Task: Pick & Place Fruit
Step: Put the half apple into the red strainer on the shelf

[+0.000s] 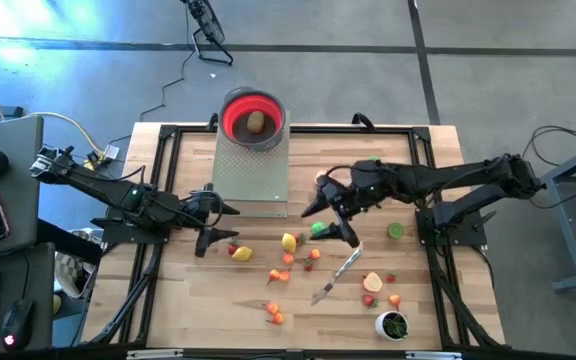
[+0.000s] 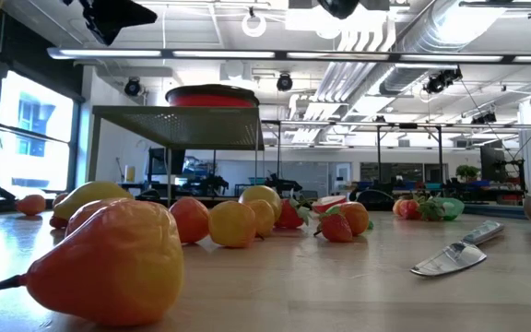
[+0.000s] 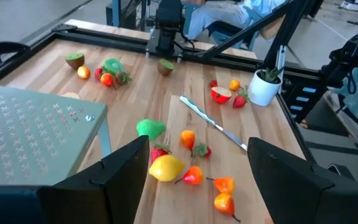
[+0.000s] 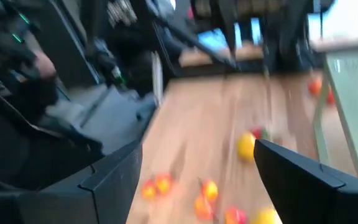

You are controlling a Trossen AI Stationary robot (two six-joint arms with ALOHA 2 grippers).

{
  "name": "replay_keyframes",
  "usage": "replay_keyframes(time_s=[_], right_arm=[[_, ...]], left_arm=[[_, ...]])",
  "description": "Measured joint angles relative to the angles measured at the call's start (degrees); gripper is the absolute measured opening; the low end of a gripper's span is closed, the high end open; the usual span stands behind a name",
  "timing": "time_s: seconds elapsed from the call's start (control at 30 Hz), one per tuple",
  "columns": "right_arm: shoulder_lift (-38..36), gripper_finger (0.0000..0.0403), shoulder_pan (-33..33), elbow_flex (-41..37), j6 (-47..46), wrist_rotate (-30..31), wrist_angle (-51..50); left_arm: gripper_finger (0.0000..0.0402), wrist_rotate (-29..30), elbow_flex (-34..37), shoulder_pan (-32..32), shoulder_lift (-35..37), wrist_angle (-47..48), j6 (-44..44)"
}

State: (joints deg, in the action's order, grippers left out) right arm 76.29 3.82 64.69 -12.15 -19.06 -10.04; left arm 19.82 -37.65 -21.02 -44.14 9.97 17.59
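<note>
Hovering mid-table, right gripper jaws wide, empty, above green fruit; left gripper wide too, near left edge; fruit scattered centre to front edge, knife among them, one piece in red bowl

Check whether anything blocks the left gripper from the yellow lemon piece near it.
Nothing visible does. The left gripper hangs open over bare wood, and the yellow lemon piece lies just ahead of its fingers, with only table between them.

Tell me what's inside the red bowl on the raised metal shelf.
The red bowl holds one tan, roundish fruit, seen from above. From table height only the bowl's rim shows, so whether anything lies under that piece cannot be seen.
</note>
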Motion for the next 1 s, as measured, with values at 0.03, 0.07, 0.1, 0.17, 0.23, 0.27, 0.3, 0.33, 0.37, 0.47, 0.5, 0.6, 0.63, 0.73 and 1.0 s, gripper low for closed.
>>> replay_keyframes(time_s=[0.03,0.07,0.1,0.17,0.23,0.27,0.3,0.33,0.37,0.47,0.5,0.6,0.63,0.73,1.0], right_arm=[[0.00,0.0301,0.48,0.00,-0.06,1.12,-2.14],[0.00,0.0301,1.03,0.00,-0.08,2.52,-4.25],[0.00,0.0301,1.56,0.00,-0.08,3.88,-6.38],[0.00,0.0301,2.72,0.00,-0.10,6.99,-10.47],[0.02,0.0301,3.68,0.00,-0.16,10.05,-13.78],[0.02,0.0301,4.06,0.00,-0.17,11.39,-14.96],[0.02,0.0301,4.34,0.00,-0.21,12.69,-15.71],[0.02,0.0301,4.51,0.00,-0.21,13.83,-16.15],[0.02,0.0301,4.58,0.00,-0.23,14.72,-16.35],[0.02,0.0301,4.54,0.00,-0.25,16.16,-16.22],[0.02,0.0301,4.54,0.00,-0.25,16.69,-16.18],[0.02,0.0301,4.54,0.00,-0.21,19.25,-16.16],[0.02,0.0301,4.54,0.00,-0.32,20.01,-16.14],[0.02,0.0301,4.54,0.00,-2.97,22.11,-16.15],[0.02,0.0301,4.41,0.00,-10.24,24.95,-14.23]], left_arm=[[0.0267,-0.33,-0.02,0.00,0.00,0.83,0.84],[0.0267,-1.23,-0.02,0.00,0.00,1.70,2.02],[0.0267,-1.93,-0.02,0.00,0.00,2.29,3.14],[0.0267,-2.77,-0.02,-0.01,0.00,3.21,3.89],[0.0267,-2.77,-0.02,-0.02,0.00,3.64,3.92],[0.0267,-2.75,-0.02,-0.02,0.00,3.65,3.91],[0.0267,-2.50,-0.02,0.00,0.00,3.51,3.75],[0.0267,-1.88,-0.02,0.00,0.00,3.49,3.56],[0.0267,-1.03,-0.02,0.00,0.00,3.51,3.38],[0.0267,0.61,-0.02,0.00,0.00,3.49,2.74],[0.0267,1.07,-0.02,0.00,0.00,3.46,2.47],[0.0267,2.65,-0.02,0.00,0.00,3.44,2.26],[0.0267,3.20,-0.02,0.00,0.00,3.46,2.24],[0.0267,3.61,-0.02,0.00,0.00,3.46,2.65],[0.0267,3.73,-0.02,0.00,0.00,3.46,7.10]])
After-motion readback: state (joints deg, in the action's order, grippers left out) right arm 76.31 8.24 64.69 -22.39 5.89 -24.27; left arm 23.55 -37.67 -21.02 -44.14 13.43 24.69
